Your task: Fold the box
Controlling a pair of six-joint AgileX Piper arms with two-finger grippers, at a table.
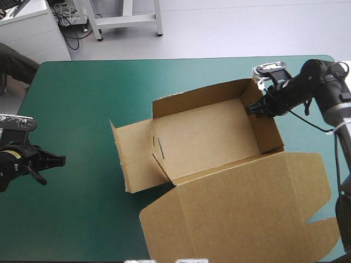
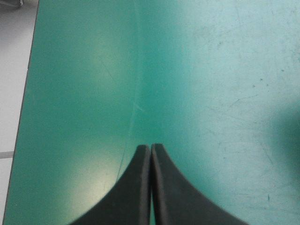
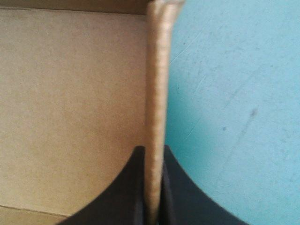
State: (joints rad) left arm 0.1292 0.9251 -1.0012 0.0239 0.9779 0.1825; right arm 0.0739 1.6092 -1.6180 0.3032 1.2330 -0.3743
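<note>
Lid (image 1: 241, 213) flat toward the near edge, hinged to the brown box (image 1: 203, 137), which sits as an open tray right of centre on the teal-green cover (image 1: 82, 93). Far and right walls up; left end flap (image 1: 131, 159) splayed outward, untucked. Right wall (image 3: 157, 84) pinched between the black fingers (image 3: 131, 187) of the right gripper (image 3: 152, 151), near the far corner. Left gripper (image 2: 151, 146) pressed together on nothing, well apart from the box, near the left edge. Risks dragging the whole unbraced tray on any pull; risks creasing or tearing the wall under a twist
</note>
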